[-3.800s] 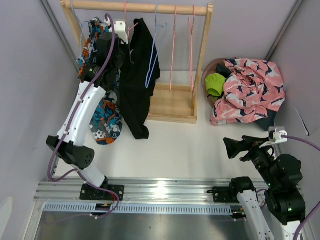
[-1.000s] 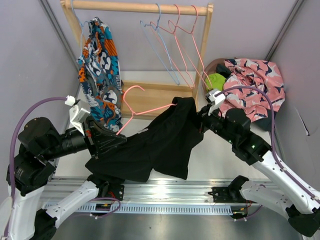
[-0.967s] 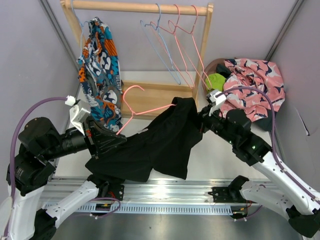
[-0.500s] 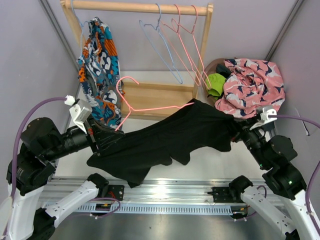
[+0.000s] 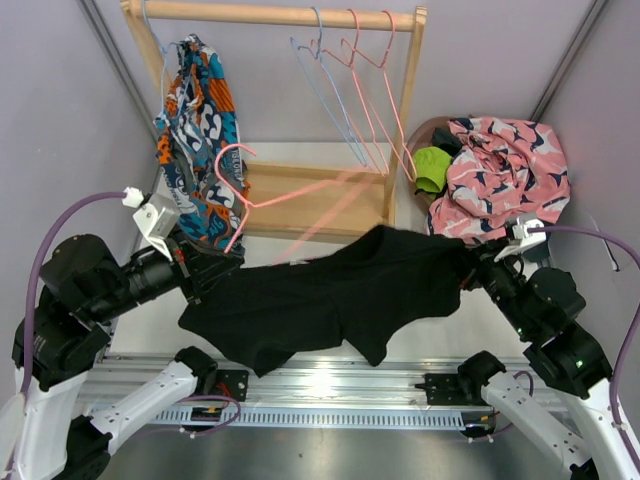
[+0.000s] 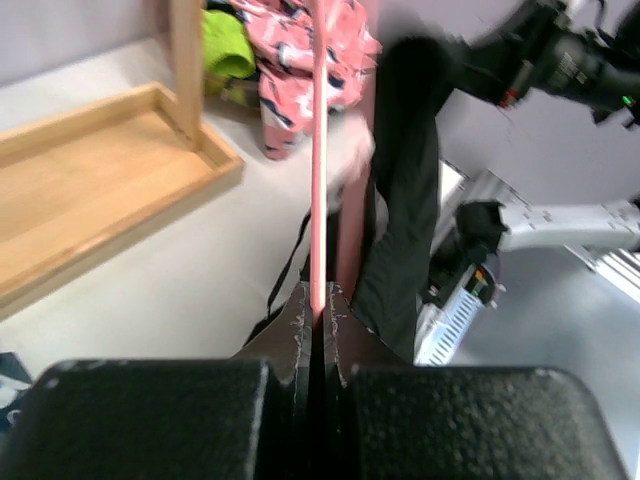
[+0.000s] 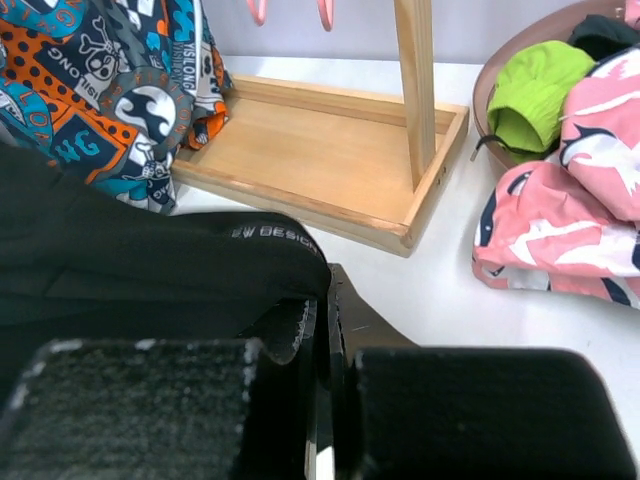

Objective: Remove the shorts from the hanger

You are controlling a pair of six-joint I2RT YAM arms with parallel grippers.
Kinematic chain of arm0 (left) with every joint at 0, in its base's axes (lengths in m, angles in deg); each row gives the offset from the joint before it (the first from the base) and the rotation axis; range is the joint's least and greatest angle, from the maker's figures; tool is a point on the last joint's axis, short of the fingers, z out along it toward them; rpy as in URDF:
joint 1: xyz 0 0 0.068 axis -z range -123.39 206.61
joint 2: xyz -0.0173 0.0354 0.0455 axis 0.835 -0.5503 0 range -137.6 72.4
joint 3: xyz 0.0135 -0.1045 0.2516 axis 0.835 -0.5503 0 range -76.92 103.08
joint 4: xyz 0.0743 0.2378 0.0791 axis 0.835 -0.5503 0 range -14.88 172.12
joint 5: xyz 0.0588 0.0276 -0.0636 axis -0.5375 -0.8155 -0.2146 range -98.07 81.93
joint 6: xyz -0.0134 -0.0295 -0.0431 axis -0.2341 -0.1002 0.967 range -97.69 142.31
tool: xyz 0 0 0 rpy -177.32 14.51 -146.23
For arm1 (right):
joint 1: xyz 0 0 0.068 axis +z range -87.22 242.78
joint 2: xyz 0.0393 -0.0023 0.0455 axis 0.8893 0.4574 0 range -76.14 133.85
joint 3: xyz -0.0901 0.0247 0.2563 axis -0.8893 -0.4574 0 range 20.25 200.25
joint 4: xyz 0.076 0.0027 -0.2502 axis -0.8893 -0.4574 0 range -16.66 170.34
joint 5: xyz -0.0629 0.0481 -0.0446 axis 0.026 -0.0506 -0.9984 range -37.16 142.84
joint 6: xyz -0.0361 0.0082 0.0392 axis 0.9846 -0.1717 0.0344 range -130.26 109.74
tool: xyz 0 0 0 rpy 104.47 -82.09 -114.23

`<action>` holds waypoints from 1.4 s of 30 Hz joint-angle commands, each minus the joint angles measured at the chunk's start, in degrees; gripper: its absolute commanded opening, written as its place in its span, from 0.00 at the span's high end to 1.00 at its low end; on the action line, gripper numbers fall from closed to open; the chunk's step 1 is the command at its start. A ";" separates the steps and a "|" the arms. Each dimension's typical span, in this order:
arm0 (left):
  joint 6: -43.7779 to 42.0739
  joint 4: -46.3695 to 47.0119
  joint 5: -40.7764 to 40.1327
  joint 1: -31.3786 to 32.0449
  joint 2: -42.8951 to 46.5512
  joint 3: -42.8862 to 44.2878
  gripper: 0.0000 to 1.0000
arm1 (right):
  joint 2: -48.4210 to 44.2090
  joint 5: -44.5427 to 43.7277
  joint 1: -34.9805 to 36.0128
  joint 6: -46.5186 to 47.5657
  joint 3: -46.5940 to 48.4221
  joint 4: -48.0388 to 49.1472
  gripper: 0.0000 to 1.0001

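My left end effector (image 5: 222, 262) is clamped on the wire of the pink hanger (image 5: 243, 190), just in front of the wooden rack (image 5: 330, 205). My right end effector (image 5: 472, 272) pinches the waistband of the black shorts (image 5: 330, 300), which stretch between the two over the tabletop (image 5: 440, 340), in front of the rack's base. The multicolour shorts (image 5: 200, 115) hang at the rack's left end. The pink shorts (image 5: 505, 180) and lime shorts (image 5: 432, 168) lie in a basket (image 5: 418, 135) right of the rack.

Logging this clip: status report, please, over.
Both shut: left gripper on pink wire hanger, right gripper on plain black fabric shorts. Shorts stretched between them. Hanger blurred; cannot tell whether free.
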 commanded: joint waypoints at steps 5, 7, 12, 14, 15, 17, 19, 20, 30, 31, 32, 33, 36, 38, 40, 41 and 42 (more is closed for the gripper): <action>1.02 5.56 -10.76 -0.15 0.61 2.06 1.00 | 2.36 5.56 -1.41 -2.21 0.63 0.70 1.00; 1.29 8.02 -11.12 -0.15 -0.44 1.97 1.00 | 4.64 11.88 -0.80 -3.44 -0.94 2.71 1.00; 1.90 15.21 -12.87 -0.15 -2.55 1.01 1.00 | 8.87 16.82 4.46 -2.49 -0.69 4.83 1.00; 2.69 18.56 -17.07 -0.15 -2.64 -0.83 1.00 | 11.06 19.63 7.80 -1.87 -0.43 5.53 1.00; 3.30 22.76 -19.01 -0.15 -2.46 -1.62 1.00 | 12.03 20.51 11.91 -1.61 -0.25 6.14 1.00; 4.89 26.12 -24.96 -0.15 -2.64 -4.25 1.00 | 15.09 17.72 17.29 -1.52 0.80 6.06 1.00; 6.90 30.61 -28.59 -0.15 -2.90 -6.54 1.00 | 16.95 10.99 27.18 -0.82 2.03 5.80 1.00; 7.17 31.75 -31.39 -0.15 -3.25 -7.60 1.00 | 17.83 7.81 30.38 -0.73 2.47 5.62 1.00; 1.73 38.80 -40.82 -0.15 -7.20 -5.59 1.00 | 17.67 -4.96 44.21 -1.25 4.94 3.25 1.00; 0.94 38.36 -41.09 -0.15 -7.64 -4.11 0.99 | 16.71 -5.14 44.29 -1.43 4.85 2.90 1.00; 0.59 37.66 -41.35 -0.15 -8.00 -3.57 0.98 | 16.26 -5.32 44.38 -1.61 4.76 2.29 1.00; 0.06 37.30 -41.44 -0.15 -8.87 -3.13 0.98 | 15.82 -5.67 44.47 -1.78 4.50 2.02 1.00; -1.25 37.13 -41.27 -0.15 -10.19 -1.90 0.96 | 14.59 -6.19 44.73 -2.57 3.97 0.97 1.00; -2.22 37.13 -41.00 -0.15 -11.25 -0.40 0.94 | 14.15 -6.20 44.82 -2.92 3.79 0.35 1.00; -3.63 35.38 -41.87 -0.24 -14.65 2.22 0.97 | 14.06 -6.81 45.00 -3.28 3.88 0.09 1.00; -4.85 33.45 -42.05 -0.32 -16.25 4.41 1.00 | 13.80 -7.25 45.17 -3.36 3.88 -0.18 1.00; -5.39 32.48 -42.23 -0.50 -18.00 6.78 1.00 | 13.62 -7.60 45.35 -3.45 3.88 -0.35 1.00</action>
